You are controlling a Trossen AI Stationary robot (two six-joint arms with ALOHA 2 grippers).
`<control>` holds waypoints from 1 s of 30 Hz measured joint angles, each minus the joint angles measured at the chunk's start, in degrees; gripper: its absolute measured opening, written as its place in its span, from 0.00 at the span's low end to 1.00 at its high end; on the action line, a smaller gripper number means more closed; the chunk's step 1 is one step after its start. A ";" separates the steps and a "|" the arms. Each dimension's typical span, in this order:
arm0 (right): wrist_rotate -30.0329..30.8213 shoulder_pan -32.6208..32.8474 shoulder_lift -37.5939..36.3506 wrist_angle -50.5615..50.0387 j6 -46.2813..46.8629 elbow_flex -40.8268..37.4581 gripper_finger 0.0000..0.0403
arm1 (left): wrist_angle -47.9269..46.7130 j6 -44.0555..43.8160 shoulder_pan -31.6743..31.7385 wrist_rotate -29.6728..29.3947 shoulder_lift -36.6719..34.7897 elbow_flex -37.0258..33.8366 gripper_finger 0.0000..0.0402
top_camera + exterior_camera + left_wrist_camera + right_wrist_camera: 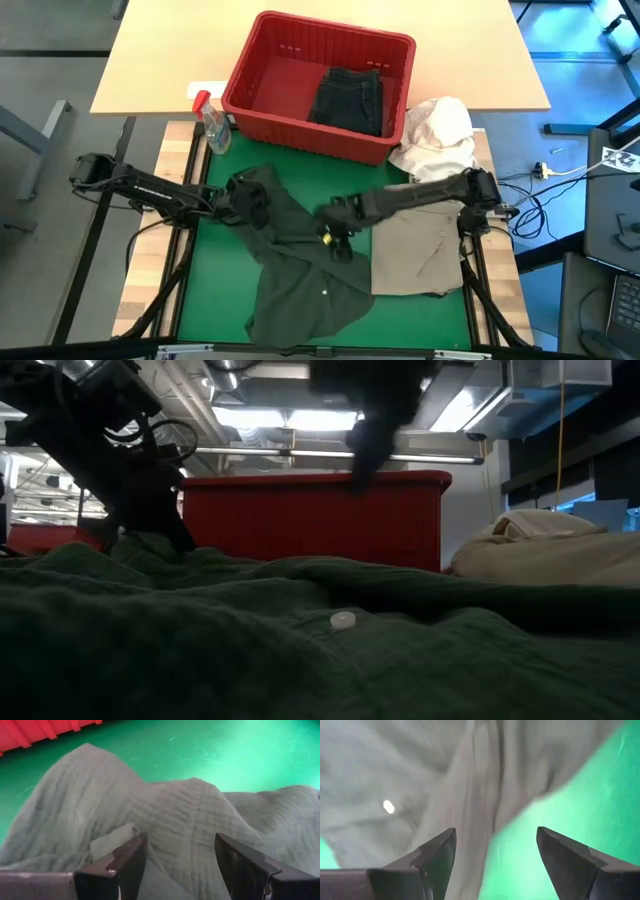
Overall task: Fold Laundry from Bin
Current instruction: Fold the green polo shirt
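Note:
A dark grey-green shirt (300, 270) of the laundry lies crumpled on the green mat (405, 320); a white button (343, 620) shows on it. My left gripper (245, 200) stands open, low over the shirt's bunched far-left part (175, 815). My right gripper (335, 238) hangs open above the shirt's middle (470, 785), clear of it. A khaki garment (415, 255) lies folded flat on the mat's right side. The red bin (320, 85) at the far edge holds a black garment (350, 100). My left gripper slants down from the table's left, with one finger (127, 857) on each side of a hump of the shirt (170, 840). Whether the fingers touch the cloth I cannot tell.
A white cloth bundle (437, 135) sits right of the bin. A clear spray bottle with a red top (212, 125) stands at the bin's left. Bare green mat shows between the shirt and the bin (320, 180).

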 joint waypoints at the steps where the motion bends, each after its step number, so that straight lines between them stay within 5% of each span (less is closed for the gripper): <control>1: 1.65 1.00 -0.55 0.31 1.26 -2.43 0.68 | -0.02 0.02 -0.26 0.11 0.00 0.00 0.56; 12: -7.83 3.30 -3.62 24.04 14.92 -29.69 0.68 | 0.02 1.49 -2.49 0.27 0.00 0.04 0.56; 18: -6.93 3.36 -3.75 28.81 24.93 -32.13 0.68 | 0.02 1.53 -3.59 0.27 0.00 0.07 0.56; 25: -14.17 3.58 -3.55 29.85 24.70 -32.17 0.68 | 0.02 1.51 -4.11 0.27 0.00 0.09 0.56; 30: -15.54 4.41 -3.55 29.64 24.48 -32.01 0.52 | 0.03 1.49 -4.09 0.27 0.00 0.09 0.56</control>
